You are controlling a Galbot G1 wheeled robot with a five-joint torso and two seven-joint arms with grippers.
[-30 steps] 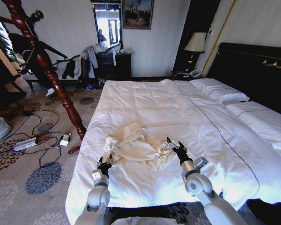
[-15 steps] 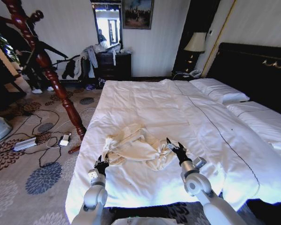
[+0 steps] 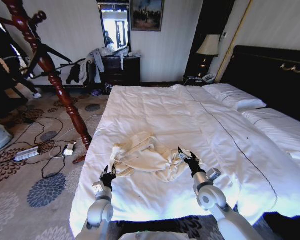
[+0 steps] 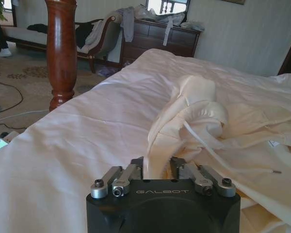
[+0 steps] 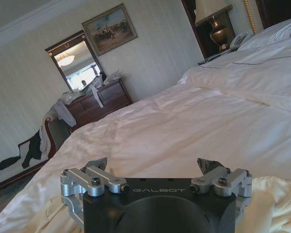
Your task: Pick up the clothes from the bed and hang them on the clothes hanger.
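From the head view, the bed (image 3: 155, 107) runs away from the robot, its black headboard (image 3: 270, 75) on the far right. The clothes (image 3: 147, 159), a cream shirt, lie crumpled on the white duvet (image 3: 200, 130) near the foot of the bed, toward its left edge. The heap's long axis runs across the bed, left to right, with a thin sleeve trailing off to its left end. The left gripper (image 3: 109, 174) sits just at that left end, low over the duvet; the right gripper (image 3: 187, 155) sits at the heap's right end, its fingers spread apart with nothing between them. A red-brown coat stand (image 3: 52, 75) rises on the carpet left of the bed.

In the left wrist view, the left gripper (image 4: 157, 170) has its fingers drawn close, and a fold of the shirt (image 4: 194, 121) runs down between them; whether it is actually pinched cannot be told. The fabric rises into a bunched hump beyond.

In the right wrist view, the right gripper (image 5: 155, 167) stands wide open and empty, with cream fabric (image 5: 281, 204) below and beside it.
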